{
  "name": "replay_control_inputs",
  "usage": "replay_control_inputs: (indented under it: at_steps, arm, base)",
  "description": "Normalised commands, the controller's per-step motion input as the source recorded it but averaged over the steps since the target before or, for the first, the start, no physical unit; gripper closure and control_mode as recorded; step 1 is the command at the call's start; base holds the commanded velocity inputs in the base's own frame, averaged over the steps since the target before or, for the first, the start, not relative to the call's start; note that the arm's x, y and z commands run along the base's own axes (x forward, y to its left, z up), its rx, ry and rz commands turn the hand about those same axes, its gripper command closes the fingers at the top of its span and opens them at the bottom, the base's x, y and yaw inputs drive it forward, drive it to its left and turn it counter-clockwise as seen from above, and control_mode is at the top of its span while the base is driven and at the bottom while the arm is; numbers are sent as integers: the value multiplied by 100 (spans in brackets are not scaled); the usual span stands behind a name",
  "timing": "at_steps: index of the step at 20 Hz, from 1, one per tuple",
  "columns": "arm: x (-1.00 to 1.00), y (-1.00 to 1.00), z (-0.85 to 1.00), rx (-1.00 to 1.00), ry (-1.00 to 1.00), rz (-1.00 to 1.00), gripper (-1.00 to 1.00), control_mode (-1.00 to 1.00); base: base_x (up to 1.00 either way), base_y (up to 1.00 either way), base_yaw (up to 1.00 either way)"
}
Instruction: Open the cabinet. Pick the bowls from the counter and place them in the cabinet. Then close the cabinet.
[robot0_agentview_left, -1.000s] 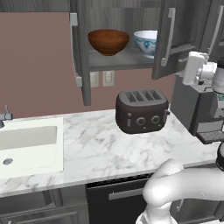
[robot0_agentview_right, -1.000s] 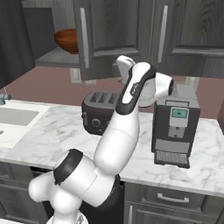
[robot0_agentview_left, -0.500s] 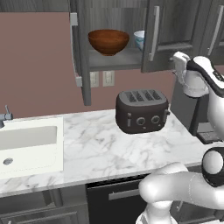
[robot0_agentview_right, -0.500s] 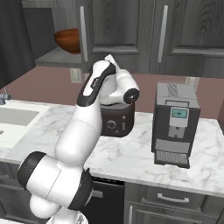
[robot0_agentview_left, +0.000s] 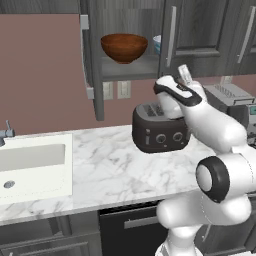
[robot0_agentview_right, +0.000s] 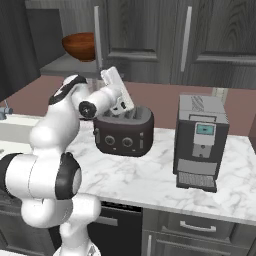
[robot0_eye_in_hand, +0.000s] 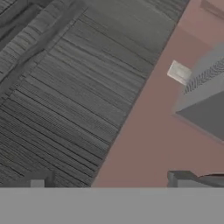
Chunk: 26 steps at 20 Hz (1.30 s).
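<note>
Take the cabinet (robot0_agentview_left: 125, 55) as your landmark: its left door (robot0_agentview_left: 90, 60) stands swung out toward you, edge-on, while the right door (robot0_agentview_left: 200, 35) hangs nearly shut with its long silver handle (robot0_agentview_left: 171, 29) facing the room. On the grey shelf inside you can see the reddish-brown bowl (robot0_agentview_left: 124, 47) sitting upright near the front, and just to its right a sliver of the blue-patterned bowl (robot0_agentview_left: 157, 44) peeks out from behind the right door's edge. Both bowls are on the shelf and none rests on the marble counter (robot0_agentview_left: 110, 170) below the cabinet. Directly under the cabinet, on that counter, stands a dark toaster (robot0_agentview_left: 160, 132), and farther right of it, in the right base view, a coffee machine (robot0_agentview_right: 200, 142). The white sink (robot0_agentview_left: 30, 165) lies well to the left of the cabinet's open door. Your gripper (robot0_agentview_left: 184, 75) is raised just below the cabinet's right door, above the toaster, pointing mostly sideways, right and back toward the wall; its fingers are spread apart with nothing between them. From the hand camera you look along the fingertips (robot0_eye_in_hand: 37, 179) at dark wood grain and pink wall (robot0_eye_in_hand: 153, 131).
</note>
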Motion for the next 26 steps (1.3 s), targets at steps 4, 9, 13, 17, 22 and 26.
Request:
replay_control_inputs:
  at_steps: [4, 9, 13, 17, 22, 26]
  arm:
    - [-24, 0, 24, 22, 68, -64, -100, -100]
    - [-12, 0, 8, 18, 81, -62, -100, -100]
    - [-4, 0, 18, 11, 83, -59, -100, -100]
    - [-29, 0, 58, 2, 29, -32, -100, -100]
    - [-94, 1, 24, -9, -60, 3, -100, -100]
    - [-71, 13, 30, -14, -57, 5, -100, -100]
  base:
    - [0, 0, 0]
    - [0, 0, 0]
    - [0, 0, 0]
    - [0, 0, 0]
    - [0, 0, 0]
    - [0, 0, 0]
